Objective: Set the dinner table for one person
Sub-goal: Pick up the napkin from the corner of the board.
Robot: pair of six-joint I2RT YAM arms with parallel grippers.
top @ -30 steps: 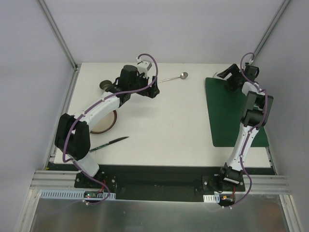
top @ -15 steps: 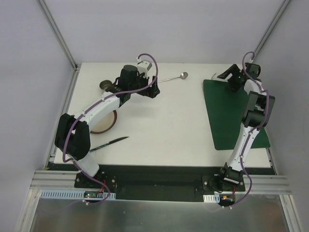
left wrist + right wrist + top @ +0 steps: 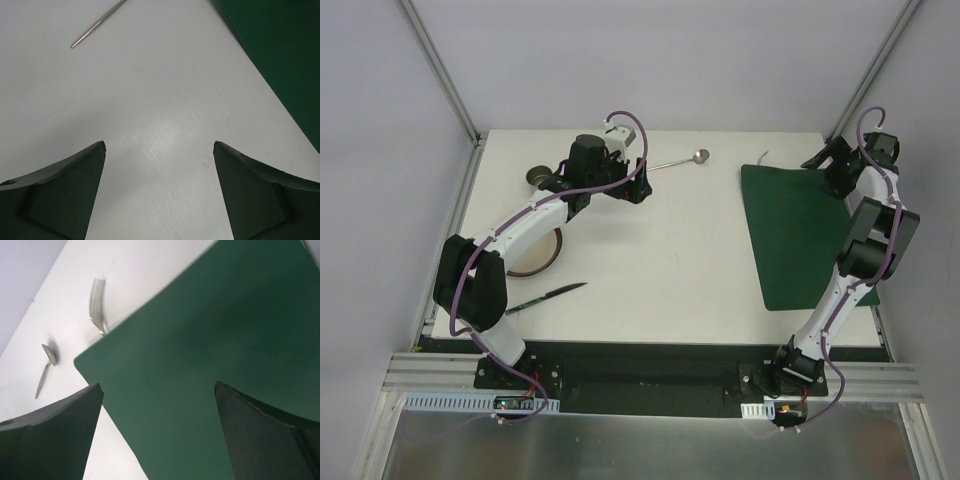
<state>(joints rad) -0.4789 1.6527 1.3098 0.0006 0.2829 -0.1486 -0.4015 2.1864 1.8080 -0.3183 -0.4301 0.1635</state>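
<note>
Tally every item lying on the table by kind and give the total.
Spoon: 1
Fork: 1
Knife: 1
Plate: 1
Small round dish: 1
Green placemat: 1
Total: 6

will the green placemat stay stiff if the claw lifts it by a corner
Probably not: the placemat lies thin and perfectly flat on the table, so it likely droops. Its smooth face may slide when pushed. The fork seems tucked under its far corner and could get dragged.
</note>
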